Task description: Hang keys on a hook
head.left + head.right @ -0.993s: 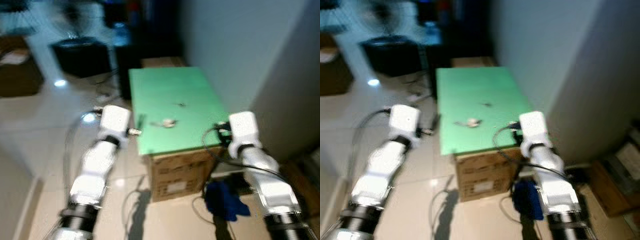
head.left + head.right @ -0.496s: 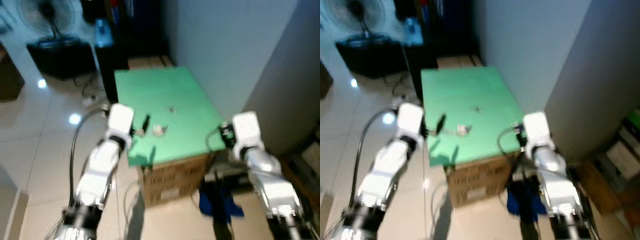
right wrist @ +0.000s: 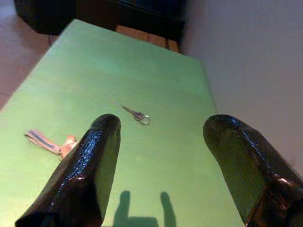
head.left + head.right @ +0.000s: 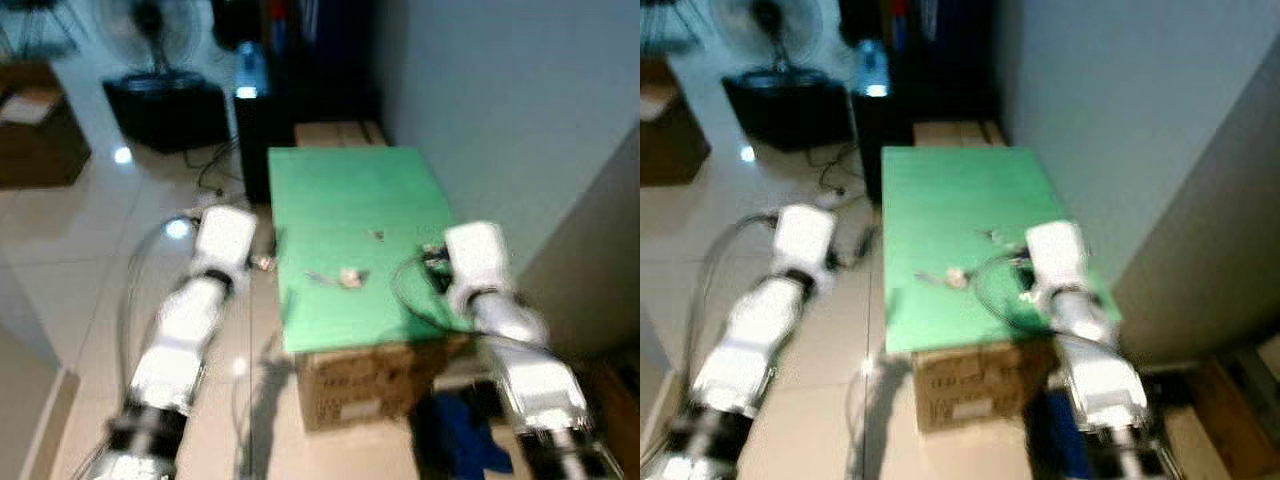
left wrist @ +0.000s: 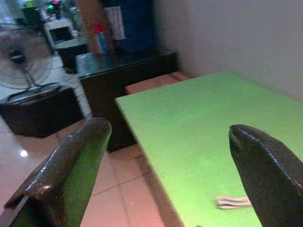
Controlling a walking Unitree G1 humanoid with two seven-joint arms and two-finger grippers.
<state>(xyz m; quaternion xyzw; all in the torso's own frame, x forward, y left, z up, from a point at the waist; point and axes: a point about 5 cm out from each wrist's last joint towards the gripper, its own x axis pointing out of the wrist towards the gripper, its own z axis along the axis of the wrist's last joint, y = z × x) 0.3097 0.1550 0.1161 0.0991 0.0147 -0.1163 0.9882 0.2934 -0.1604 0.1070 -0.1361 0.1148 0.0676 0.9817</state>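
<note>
The key lay on the green board, just ahead of the right gripper, whose fingers were apart. The left gripper, also spread wide, was farther off.

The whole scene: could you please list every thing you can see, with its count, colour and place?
Board: one, green, lying on top of the box.
Box: one, brown cardboard, on the floor by the wall.
Key: one, metal with a ring, near the middle of the board.
Strap: one, tan and striped, on the board, apart from the key.
Fan: one, dark, on a black box at the far left.
Cloth: one, blue, on the floor beside the box.
Left gripper: black fingers open, at the board's left edge.
Right gripper: black fingers open, over the board's right side.
</note>
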